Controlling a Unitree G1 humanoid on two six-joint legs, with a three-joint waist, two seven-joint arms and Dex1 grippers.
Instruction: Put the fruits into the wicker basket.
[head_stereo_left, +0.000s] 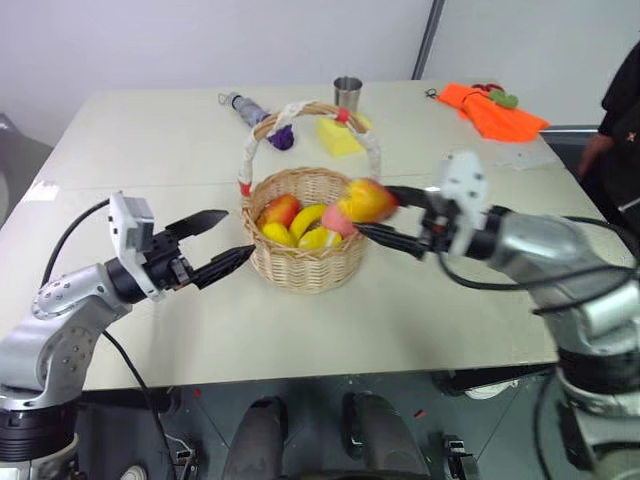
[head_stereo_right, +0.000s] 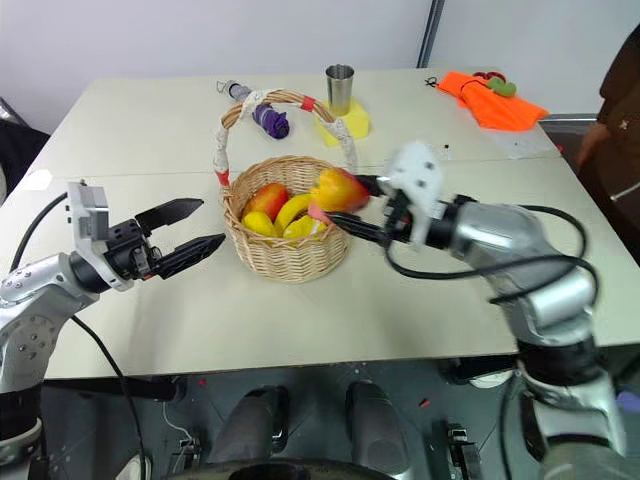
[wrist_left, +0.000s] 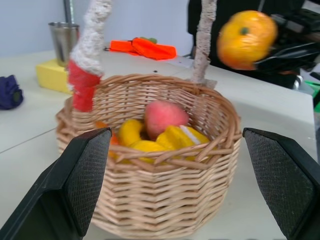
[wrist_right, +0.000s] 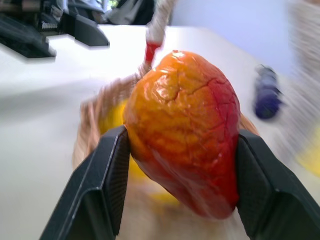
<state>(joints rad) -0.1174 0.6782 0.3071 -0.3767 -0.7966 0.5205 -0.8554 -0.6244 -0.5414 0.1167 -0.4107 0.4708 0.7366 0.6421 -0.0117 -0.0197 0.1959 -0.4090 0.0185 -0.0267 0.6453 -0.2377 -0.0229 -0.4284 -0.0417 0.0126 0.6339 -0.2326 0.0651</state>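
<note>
**Mango at basket rim, release pending**

Head views: mango (head_stereo_left: 368, 200) is clamped in the right tool (head_stereo_left: 372, 214), above the right rim of the wicker basket (head_stereo_left: 305, 262) on the surface (head_stereo_left: 150, 140). Left tool (head_stereo_left: 214, 243) stands apart, empty, beside the basket.

Left wrist view: peach (wrist_left: 163, 116) lies inside among bananas (wrist_left: 145, 141).

Right wrist view: both fingers (wrist_right: 107, 185) press the mango's sides.

Next: move over the basket's middle, clear of the handle (head_stereo_left: 262, 135), then release.

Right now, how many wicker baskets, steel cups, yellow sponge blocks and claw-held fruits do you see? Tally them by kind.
Round tan wicker basket with arched handle: 1
Shiny steel cup: 1
Yellow sponge block: 1
Red-and-yellow pointed mango-like fruit held in the right claw: 1
Total: 4
</note>
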